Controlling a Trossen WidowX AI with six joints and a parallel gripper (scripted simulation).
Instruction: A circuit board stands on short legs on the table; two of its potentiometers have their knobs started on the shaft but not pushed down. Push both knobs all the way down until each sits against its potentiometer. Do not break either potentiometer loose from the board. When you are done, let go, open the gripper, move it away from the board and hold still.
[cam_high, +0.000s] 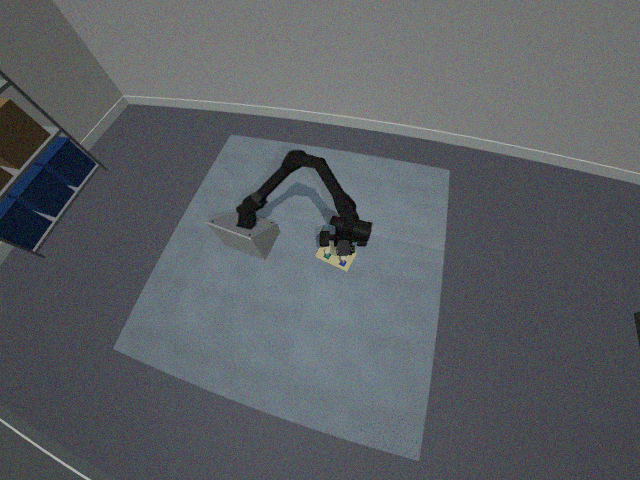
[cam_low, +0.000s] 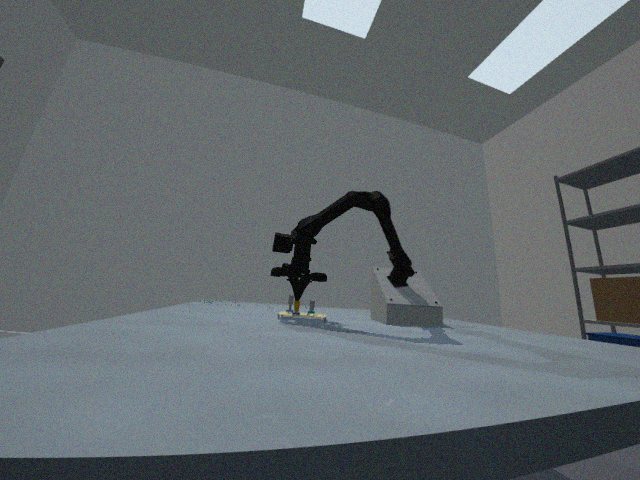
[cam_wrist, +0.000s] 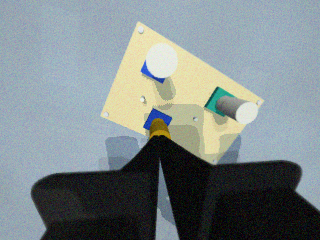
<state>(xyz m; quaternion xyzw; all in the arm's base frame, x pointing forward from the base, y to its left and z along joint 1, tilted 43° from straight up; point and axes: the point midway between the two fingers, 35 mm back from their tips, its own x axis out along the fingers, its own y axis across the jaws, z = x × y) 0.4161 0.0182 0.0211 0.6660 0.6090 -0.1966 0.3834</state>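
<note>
The cream circuit board (cam_high: 334, 263) (cam_low: 320, 316) (cam_wrist: 120, 102) stands low on the table. A yellow knob (cam_low: 296, 305) (cam_wrist: 159, 128) stands upright over a blue potentiometer (cam_wrist: 158, 119) at the board's near edge in the wrist view. My gripper (cam_low: 297, 298) (cam_wrist: 158, 140) is shut, its tips at the top of the yellow knob, with nothing seen between them. A white-topped grey knob (cam_low: 290, 303) (cam_wrist: 161, 60) stands over another blue potentiometer (cam_wrist: 151, 74). A second grey knob (cam_low: 312, 305) (cam_wrist: 232, 106) stands over a green potentiometer (cam_wrist: 214, 103). The tips hide part of the yellow knob; its seating is unclear.
The two grey knobs rise across the board from the fingers. The arm's wedge-shaped base (cam_high: 242, 240) (cam_low: 413, 314) stands on the table, with the arm arched over from it. A shelf rack (cam_high: 77, 193) (cam_low: 571, 263) stands beyond the table.
</note>
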